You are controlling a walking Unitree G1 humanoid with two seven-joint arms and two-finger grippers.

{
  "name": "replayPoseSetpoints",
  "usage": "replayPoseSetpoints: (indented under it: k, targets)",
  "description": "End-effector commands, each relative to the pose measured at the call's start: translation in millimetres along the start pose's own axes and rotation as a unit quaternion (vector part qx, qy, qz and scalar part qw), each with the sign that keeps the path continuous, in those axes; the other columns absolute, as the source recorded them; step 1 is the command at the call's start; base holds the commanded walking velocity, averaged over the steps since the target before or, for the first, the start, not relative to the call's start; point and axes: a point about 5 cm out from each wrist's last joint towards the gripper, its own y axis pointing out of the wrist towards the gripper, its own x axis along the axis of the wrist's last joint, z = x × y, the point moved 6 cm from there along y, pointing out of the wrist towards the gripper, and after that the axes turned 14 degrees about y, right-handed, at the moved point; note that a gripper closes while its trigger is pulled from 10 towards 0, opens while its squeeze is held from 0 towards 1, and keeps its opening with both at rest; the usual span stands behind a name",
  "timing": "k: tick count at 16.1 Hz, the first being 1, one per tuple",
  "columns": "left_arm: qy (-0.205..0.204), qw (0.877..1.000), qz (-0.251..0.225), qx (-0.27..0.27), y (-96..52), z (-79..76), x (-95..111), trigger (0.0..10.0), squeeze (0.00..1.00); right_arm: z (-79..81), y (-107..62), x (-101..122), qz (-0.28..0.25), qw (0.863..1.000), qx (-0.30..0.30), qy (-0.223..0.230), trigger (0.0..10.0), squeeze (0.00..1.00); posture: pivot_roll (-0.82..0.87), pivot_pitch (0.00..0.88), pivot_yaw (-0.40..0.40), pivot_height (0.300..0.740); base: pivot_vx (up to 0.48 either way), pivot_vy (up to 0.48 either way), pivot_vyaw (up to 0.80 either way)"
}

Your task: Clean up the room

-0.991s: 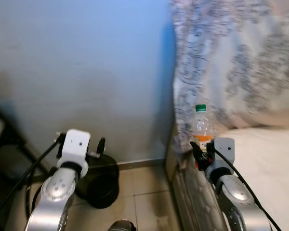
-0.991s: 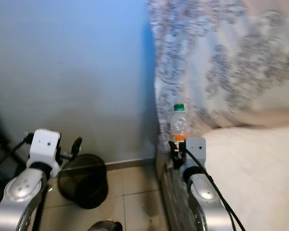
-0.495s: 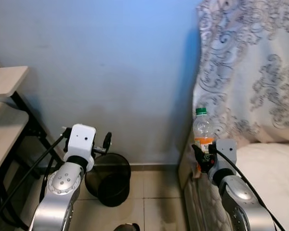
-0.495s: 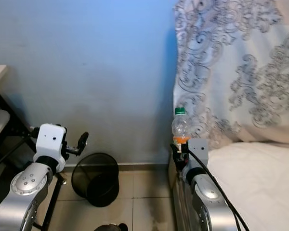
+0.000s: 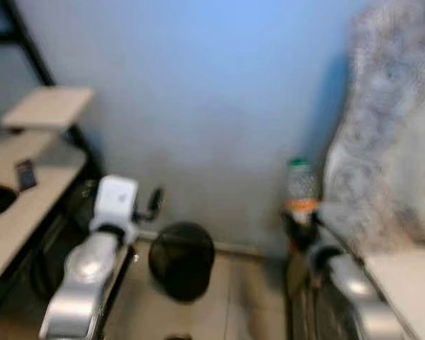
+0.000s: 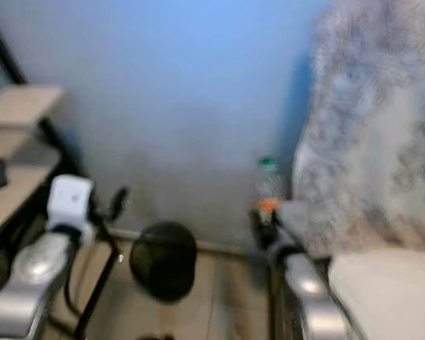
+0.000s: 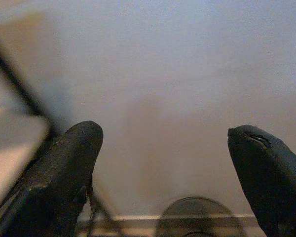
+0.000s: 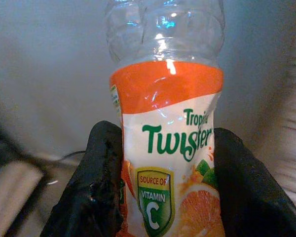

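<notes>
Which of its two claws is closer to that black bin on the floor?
Left. The left gripper, fingers open, hangs just above and beside the black bin by the wall. The right gripper is farther off near the bed, clamped on a drink bottle.

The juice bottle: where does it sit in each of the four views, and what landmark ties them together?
Left eye view: bottle, right of centre, in the right gripper.
Right eye view: centre-right, beside the patterned curtain.
Left wrist view: not in it; the left gripper is open toward the wall.
Right wrist view: label clamped between the fingers.
Shared landmark: the black bin.
</notes>
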Motion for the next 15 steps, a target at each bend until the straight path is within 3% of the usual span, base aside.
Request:
replayPoseSetpoints:
  k: [1, 3, 5, 15]
  targets:
    - [-0.006, 1.0, -0.01, -0.006, 0.7, -2.2, 4.5, 10.0, 0.0, -8.3, -2.1, 6.9, -0.009, 1.0, -0.014, 0.001, 10.0, 0.0, 0.02, 0.0, 0.043, 0.74, 0.0, 0.0, 0.8]
    - [-0.013, 1.0, -0.013, -0.013, 1.8, -3.6, 5.8, 10.0, 0.0, -6.7, -0.3, 11.0, -0.015, 1.0, -0.011, -0.003, 10.0, 0.0, 0.02, 0.0, 0.04, 0.74, 0.0, 0.0, 0.79]
    - [-0.017, 1.0, -0.012, -0.013, 2.8, -4.3, 3.9, 10.0, 0.0, -4.2, 3.4, 14.8, -0.022, 1.0, -0.006, -0.003, 10.0, 0.0, 0.03, 0.0, 0.033, 0.74, 0.0, 0.0, 0.0]
    - [-0.011, 1.0, -0.009, -0.014, 9.1, -3.6, 5.0, 10.0, 0.0, -3.1, 15.9, 18.1, -0.021, 0.999, -0.007, -0.038, 10.0, 0.0, 0.04, 0.0, 0.018, 0.74, 0.327, 0.0, 0.0]
